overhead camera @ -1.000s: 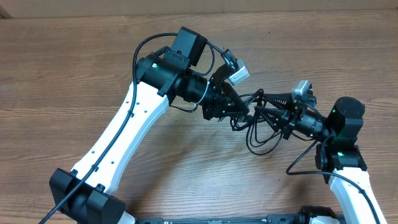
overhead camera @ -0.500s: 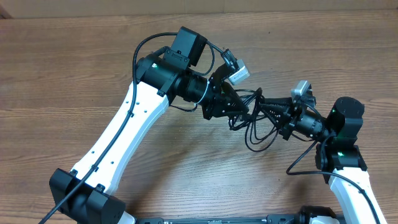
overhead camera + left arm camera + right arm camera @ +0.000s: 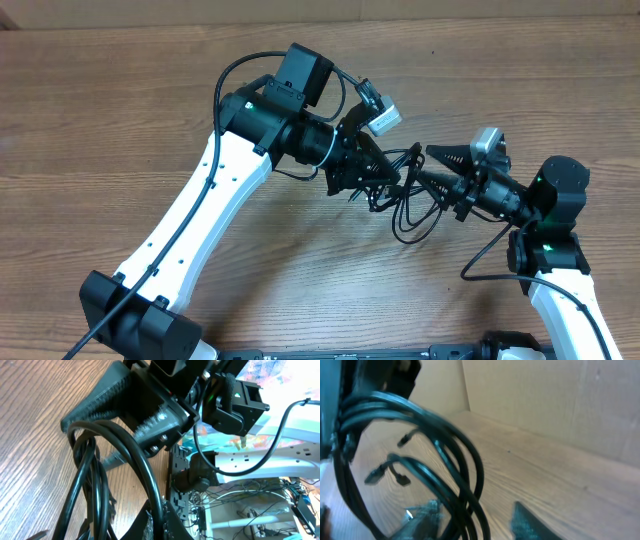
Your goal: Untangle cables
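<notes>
The cables (image 3: 412, 228) are a bundle of thin black loops hanging above the table between my two grippers. My left gripper (image 3: 384, 180) is shut on the cables; in the left wrist view one cord (image 3: 131, 455) runs down into its pinched jaws (image 3: 159, 521). My right gripper (image 3: 425, 165) faces it from the right and stands open. In the right wrist view the cables (image 3: 465, 455) pass between its spread fingertips (image 3: 472, 516), nearer the left finger (image 3: 426, 514). Small plug tips (image 3: 402, 438) dangle behind the loops.
The wooden table (image 3: 120, 110) runs all around the arms. The left arm's white link (image 3: 215, 185) crosses the left half, and the right arm's base (image 3: 555, 255) stands at the right. A cardboard wall (image 3: 560, 400) backs the table's far edge.
My right gripper closed on the cables a few seconds ago and its jaws now stand apart again. The hanging loops swung slightly left. The left gripper kept its hold.
</notes>
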You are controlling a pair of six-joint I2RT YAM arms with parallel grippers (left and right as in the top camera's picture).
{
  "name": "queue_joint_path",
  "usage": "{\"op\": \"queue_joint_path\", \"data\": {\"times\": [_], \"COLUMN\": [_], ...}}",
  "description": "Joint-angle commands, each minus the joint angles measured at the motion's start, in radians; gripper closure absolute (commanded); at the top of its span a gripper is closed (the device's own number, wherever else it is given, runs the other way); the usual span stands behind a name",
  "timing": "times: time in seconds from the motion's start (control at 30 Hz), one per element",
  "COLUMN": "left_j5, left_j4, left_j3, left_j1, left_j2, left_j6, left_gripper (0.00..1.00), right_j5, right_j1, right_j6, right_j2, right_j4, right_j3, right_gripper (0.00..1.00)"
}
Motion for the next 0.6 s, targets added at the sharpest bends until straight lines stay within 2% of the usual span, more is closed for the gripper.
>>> {"op": "queue_joint_path", "data": {"times": [0.0,0.1,0.17,0.2,0.23,0.3,0.5,0.57], "left_j5": [0.031,0.030,0.030,0.030,0.030,0.031,0.029,0.029], "left_j4": [0.010,0.013,0.016,0.019,0.027,0.037,0.039,0.042], "left_j3": [0.025,0.025,0.025,0.025,0.025,0.025,0.025,0.025], "left_j1": [-0.026,-0.043,-0.045,-0.045,-0.045,-0.047,-0.046,-0.046], "left_j2": [-0.029,-0.028,-0.028,-0.028,-0.028,-0.028,-0.029,-0.028], "left_j6": [-0.026,-0.026,-0.026,-0.029,-0.037,-0.045,-0.055,-0.055], "left_gripper": [0.96,0.96,0.96,0.96,0.96,0.96,0.96,0.96], "right_j5": [0.003,0.002,0.002,0.002,0.002,0.002,-0.001,-0.001], "right_j1": [-0.002,-0.002,-0.002,-0.002,-0.002,-0.002,-0.002,-0.002], "right_j6": [0.000,0.000,0.000,0.000,0.000,0.000,0.000,0.000], "right_j2": [0.000,0.000,0.000,0.000,0.000,0.000,0.000,0.000], "right_j4": [0.016,0.023,0.022,0.019,0.017,0.011,-0.001,-0.003], "right_j3": [0.014,0.014,0.014,0.014,0.014,0.014,0.014,0.014], "right_gripper": [0.70,0.82,0.82,0.74,0.57,0.52,0.85,0.91]}}
